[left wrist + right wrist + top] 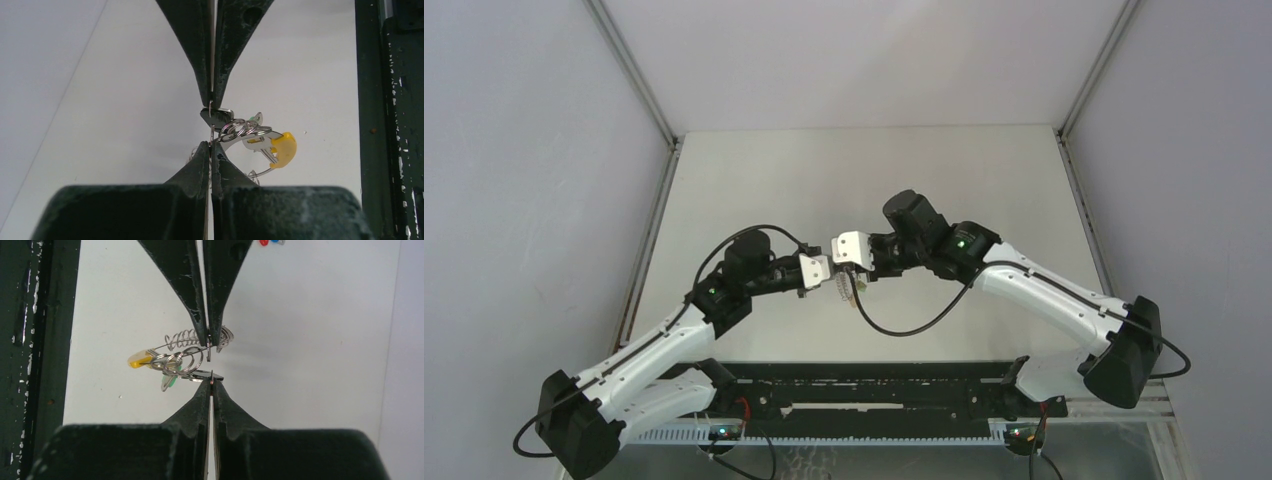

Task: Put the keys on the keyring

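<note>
My two grippers meet tip to tip above the middle of the table. The left gripper is shut on a thin wire ring of the keyring. The keyring is a bunch of small metal rings with a yellow piece, a green tag and a coiled silver spring. The right gripper is shut on a thin metal wire by the small black-headed key, which also shows edge-on in the right wrist view. The key lies against the rings; I cannot tell whether it is threaded on.
A blue- and red-headed pair of keys lies on the table at the top edge of the right wrist view. A black rail runs along the table's near edge. Grey walls close in the left and right sides.
</note>
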`<state>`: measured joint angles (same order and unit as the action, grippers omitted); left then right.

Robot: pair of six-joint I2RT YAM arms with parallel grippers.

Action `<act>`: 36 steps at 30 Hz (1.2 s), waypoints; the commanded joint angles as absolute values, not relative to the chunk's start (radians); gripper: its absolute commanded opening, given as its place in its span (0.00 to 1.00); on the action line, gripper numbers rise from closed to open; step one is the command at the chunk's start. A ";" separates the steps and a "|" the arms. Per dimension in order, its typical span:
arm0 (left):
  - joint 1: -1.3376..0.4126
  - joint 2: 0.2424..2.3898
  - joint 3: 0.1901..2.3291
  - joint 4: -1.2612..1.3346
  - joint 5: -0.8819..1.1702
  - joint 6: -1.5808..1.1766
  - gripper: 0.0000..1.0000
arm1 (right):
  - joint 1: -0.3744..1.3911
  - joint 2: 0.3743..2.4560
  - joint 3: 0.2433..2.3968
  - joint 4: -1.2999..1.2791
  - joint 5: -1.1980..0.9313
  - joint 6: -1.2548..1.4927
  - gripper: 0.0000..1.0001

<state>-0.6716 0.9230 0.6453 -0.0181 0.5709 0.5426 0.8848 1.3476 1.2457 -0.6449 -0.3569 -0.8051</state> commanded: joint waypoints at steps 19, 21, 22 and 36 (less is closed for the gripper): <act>-0.672 0.914 0.701 0.018 0.596 0.542 0.00 | 0.941 1.299 1.196 -0.544 -0.263 -0.793 0.00; -0.670 0.913 0.698 0.026 0.597 0.539 0.00 | 0.942 1.302 1.195 -0.543 -0.264 -0.794 0.00; -0.670 0.911 0.697 0.029 0.597 0.537 0.00 | 0.942 1.302 1.195 -0.543 -0.266 -0.795 0.00; -0.669 0.867 0.659 0.083 0.603 0.520 0.00 | 0.929 1.269 1.192 -0.567 -0.329 -0.801 0.00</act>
<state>-0.6708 0.9051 0.6453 -0.0059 0.5838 0.5335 0.9291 1.2984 1.1912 -0.5793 -0.3008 -0.8043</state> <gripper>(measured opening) 0.011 0.003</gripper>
